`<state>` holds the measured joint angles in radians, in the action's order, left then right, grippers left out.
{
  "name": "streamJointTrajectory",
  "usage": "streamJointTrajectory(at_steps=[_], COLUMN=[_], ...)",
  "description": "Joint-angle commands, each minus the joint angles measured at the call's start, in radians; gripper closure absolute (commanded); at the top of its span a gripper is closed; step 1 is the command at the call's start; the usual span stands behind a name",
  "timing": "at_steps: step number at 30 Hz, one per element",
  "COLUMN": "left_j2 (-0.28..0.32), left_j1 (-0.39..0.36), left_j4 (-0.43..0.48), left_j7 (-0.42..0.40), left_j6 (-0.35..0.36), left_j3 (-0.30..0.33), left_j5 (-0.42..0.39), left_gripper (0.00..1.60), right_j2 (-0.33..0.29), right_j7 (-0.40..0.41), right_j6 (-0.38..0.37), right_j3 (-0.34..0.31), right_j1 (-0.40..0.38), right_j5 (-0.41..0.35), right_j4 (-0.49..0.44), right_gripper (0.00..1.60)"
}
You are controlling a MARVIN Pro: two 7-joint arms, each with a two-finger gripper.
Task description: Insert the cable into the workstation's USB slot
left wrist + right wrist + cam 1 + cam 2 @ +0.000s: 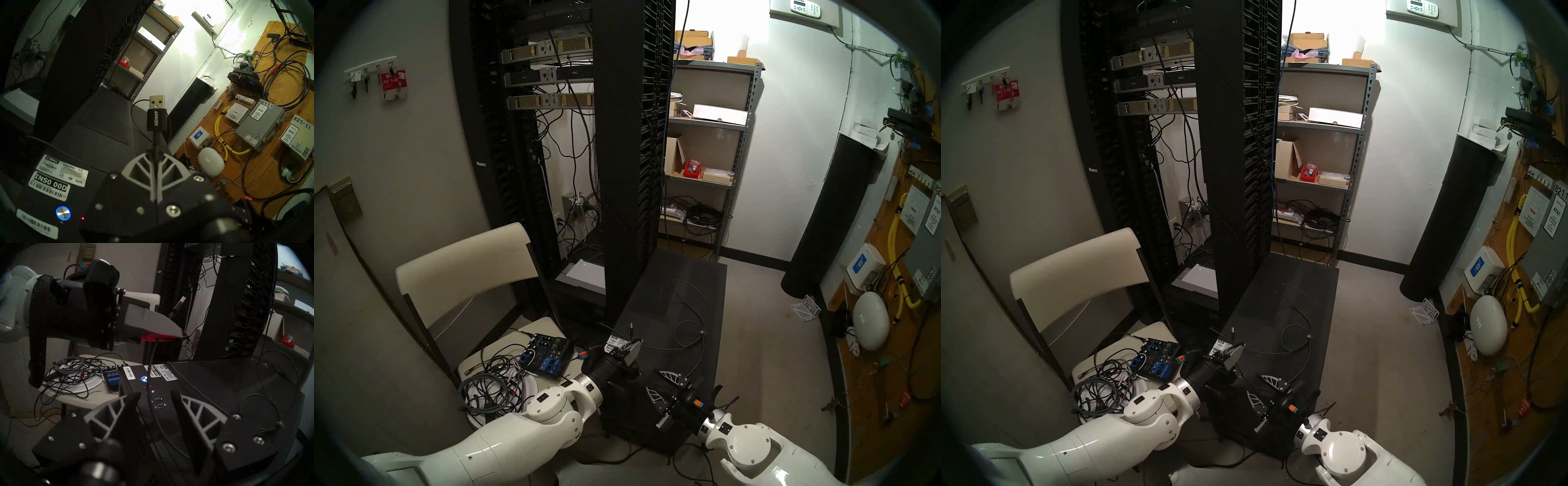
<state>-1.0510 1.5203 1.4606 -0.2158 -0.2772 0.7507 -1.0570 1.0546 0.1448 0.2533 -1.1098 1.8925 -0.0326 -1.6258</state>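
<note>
The black workstation (680,298) lies low in front of me, with white labels, a blue-lit button (63,213) and a red light (150,386). The thin dark cable (699,317) loops over its top. My left gripper (155,153) is shut on the cable just below the black plug (156,117), which points up with its silver tip free. In the right wrist view the USB slot (161,405) sits beside its twin (157,399). My right gripper (154,400) hovers over them, jaws apart, with the hanging cable running between the fingers.
A tall black server rack (619,169) stands just behind the workstation. To the left, a white chair (463,268) holds a blue audio mixer (548,353) and a tangle of cables (490,383). A metal shelf (704,152) and a black cylinder (826,220) stand at the right.
</note>
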Motion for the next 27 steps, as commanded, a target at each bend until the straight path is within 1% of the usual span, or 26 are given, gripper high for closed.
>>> streamJointTrajectory(at_steps=[1,7,13,16,18,19,24,27], left_j2=[0.009,0.016,0.023,0.028,0.032,0.033,0.035,0.034], left_j1=[0.002,0.007,0.013,0.019,0.021,0.022,0.025,0.025], left_j4=[0.032,0.045,0.055,0.065,0.071,0.074,0.08,0.08], left_j7=[-0.016,-0.013,-0.007,-0.009,-0.006,-0.005,0.003,0.007], left_j6=[-0.001,0.0,0.004,0.014,0.015,0.015,0.019,0.021], left_j3=[0.007,0.007,0.006,0.008,0.006,0.006,0.001,-0.001], left_j5=[-0.013,-0.018,-0.03,-0.049,-0.051,-0.052,-0.052,-0.051], left_gripper=[1.6,1.6,1.6,1.6,1.6,1.6,1.6,1.6], right_j2=[0.019,0.042,0.052,0.061,0.065,0.066,0.067,0.063], right_j7=[0.009,0.027,0.046,0.05,0.048,0.049,0.049,0.049], right_j6=[0.009,0.01,0.001,0.002,0.003,0.003,0.007,0.007], right_j3=[0.003,0.024,0.037,0.041,0.041,0.041,0.038,0.033], right_j1=[-0.019,-0.052,-0.071,-0.083,-0.088,-0.091,-0.101,-0.101], right_j5=[-0.016,-0.013,-0.019,-0.018,-0.017,-0.017,-0.016,-0.017], right_j4=[-0.001,0.035,0.05,0.07,0.077,0.08,0.088,0.085], right_gripper=[0.47,0.52,0.56,0.63,0.73,0.81,0.85,0.91])
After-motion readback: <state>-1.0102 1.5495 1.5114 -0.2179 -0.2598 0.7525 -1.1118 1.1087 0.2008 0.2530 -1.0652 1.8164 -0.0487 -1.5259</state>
